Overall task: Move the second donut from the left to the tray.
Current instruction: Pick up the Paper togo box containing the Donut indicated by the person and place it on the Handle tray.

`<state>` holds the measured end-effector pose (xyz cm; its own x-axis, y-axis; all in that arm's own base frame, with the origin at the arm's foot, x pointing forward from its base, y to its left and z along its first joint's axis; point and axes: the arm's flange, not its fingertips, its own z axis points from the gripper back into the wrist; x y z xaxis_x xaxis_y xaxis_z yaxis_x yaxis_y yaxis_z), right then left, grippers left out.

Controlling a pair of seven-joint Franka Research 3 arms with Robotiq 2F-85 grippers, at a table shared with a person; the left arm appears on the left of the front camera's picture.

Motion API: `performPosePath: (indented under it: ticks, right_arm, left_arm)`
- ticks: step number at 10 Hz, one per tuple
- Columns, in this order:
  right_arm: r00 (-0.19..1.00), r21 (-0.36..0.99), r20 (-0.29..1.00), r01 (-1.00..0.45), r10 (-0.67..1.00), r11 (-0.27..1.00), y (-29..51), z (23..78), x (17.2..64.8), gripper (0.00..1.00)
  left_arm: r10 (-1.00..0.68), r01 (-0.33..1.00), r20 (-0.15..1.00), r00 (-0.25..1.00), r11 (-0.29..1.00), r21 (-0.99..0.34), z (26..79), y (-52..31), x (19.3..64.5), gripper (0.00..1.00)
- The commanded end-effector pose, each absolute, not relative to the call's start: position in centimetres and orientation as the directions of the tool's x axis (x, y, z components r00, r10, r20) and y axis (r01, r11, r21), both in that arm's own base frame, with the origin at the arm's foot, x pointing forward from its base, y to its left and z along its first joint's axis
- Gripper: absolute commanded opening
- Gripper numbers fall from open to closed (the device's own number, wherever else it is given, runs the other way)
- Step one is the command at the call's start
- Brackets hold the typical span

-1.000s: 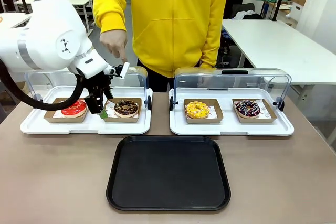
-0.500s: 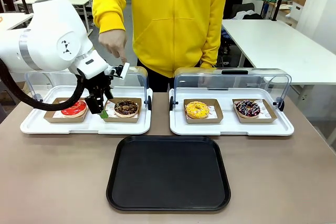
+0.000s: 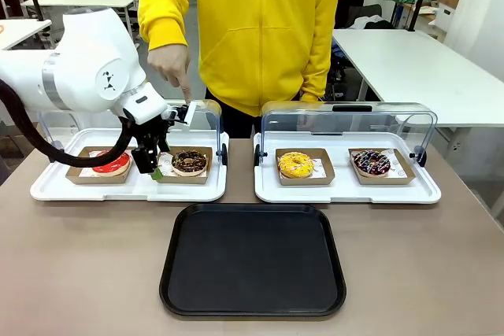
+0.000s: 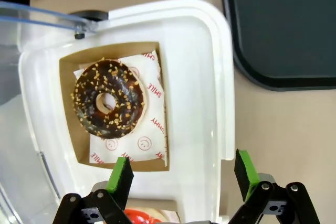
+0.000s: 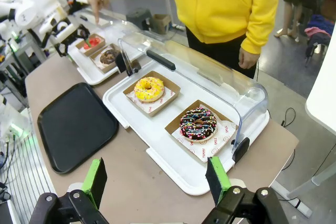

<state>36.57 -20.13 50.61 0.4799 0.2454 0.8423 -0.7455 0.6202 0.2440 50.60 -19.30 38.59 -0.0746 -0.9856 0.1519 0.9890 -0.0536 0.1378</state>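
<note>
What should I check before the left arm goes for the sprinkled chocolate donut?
1. Left fingers open: ok.
2. Fingers centred on chocolate donut: not ok, it sits off to one side of the gap.
3. Clear lid off the donut: ok, swung back.
4. Person's hand out of the way: cannot tell, it is at the lid's edge, close to the arm.
5. Black tray has room: ok.
</note>
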Motion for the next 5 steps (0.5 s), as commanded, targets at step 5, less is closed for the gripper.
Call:
performPosePath:
  ticks: [5]
  right_arm:
    - [0.446, 0.224, 0.863, -0.758, 0.237, 0.612, -20.2, 50.8, 36.9, 1.00]
  left_arm:
    - [-0.991, 0.988, 0.112, -0.076, -0.059, 0.142, 35.9, -19.7, 52.9, 1.00]
